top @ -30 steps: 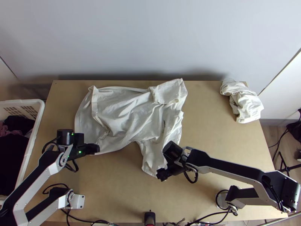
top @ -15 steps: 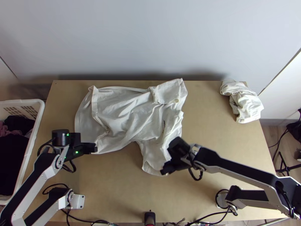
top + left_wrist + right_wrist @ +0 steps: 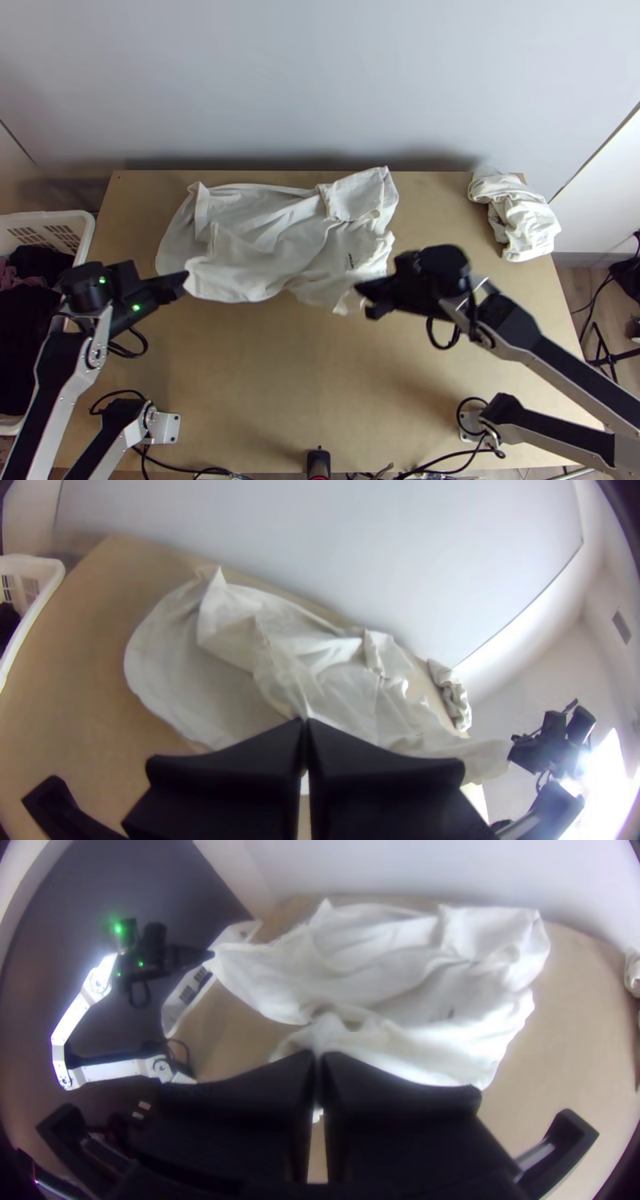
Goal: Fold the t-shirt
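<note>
Over the table [image 3: 264,392], your left gripper [image 3: 305,727] and right gripper [image 3: 319,1059] each pinch the near side of the t-shirt [image 3: 280,248]. Beyond, the cloth lies spread and wrinkled; the first fold appears barely begun, with laying over, further folds and smoothing left.

We are recording a robotics work area, lab-like in its equipment; whether it is belonging to a home or an office, we are unable to tell. Reading the top view as a clock, we are noting the left arm's base [image 3: 164,426] standing at seven and the right arm's base [image 3: 474,422] at five, both sitting on a plain wooden table [image 3: 280,384]. Loose cables [image 3: 212,472] are running along six. A pale panel [image 3: 320,80] is rising at twelve, and wood-look flooring [image 3: 582,298] is showing towards four.
</note>
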Robot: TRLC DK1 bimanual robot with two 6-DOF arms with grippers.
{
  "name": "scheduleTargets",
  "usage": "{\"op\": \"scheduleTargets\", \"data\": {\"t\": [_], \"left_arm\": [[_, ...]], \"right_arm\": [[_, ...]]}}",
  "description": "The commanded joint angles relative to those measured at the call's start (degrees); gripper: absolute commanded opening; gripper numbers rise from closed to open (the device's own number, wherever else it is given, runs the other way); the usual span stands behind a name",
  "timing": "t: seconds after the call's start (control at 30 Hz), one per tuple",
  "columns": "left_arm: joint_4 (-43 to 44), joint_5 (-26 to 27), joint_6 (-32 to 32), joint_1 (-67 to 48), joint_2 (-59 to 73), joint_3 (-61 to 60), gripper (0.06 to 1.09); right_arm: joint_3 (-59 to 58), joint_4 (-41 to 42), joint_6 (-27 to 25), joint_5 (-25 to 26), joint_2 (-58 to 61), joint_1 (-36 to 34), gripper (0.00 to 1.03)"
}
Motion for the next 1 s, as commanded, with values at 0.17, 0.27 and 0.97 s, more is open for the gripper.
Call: {"op": "scheduleTargets", "data": {"t": [0.17, 0.27, 0.97], "left_arm": [[6.2, 0.4, -8.5, 10.9, 6.1, 7.1, 0.09], [8.9, -0.2, -11.7, 13.2, 10.3, 8.6, 0.09], [20.9, -8.0, -15.9, 9.4, 43.2, 21.8, 0.09]], "right_arm": [[5.0, 7.5, -4.6, 0.2, 5.4, -9.7, 0.03], [5.7, 10.2, -4.6, 0.4, 9.3, -12.4, 0.03], [25.9, 20.7, -4.2, 10.1, 40.2, -16.8, 0.03]]}}
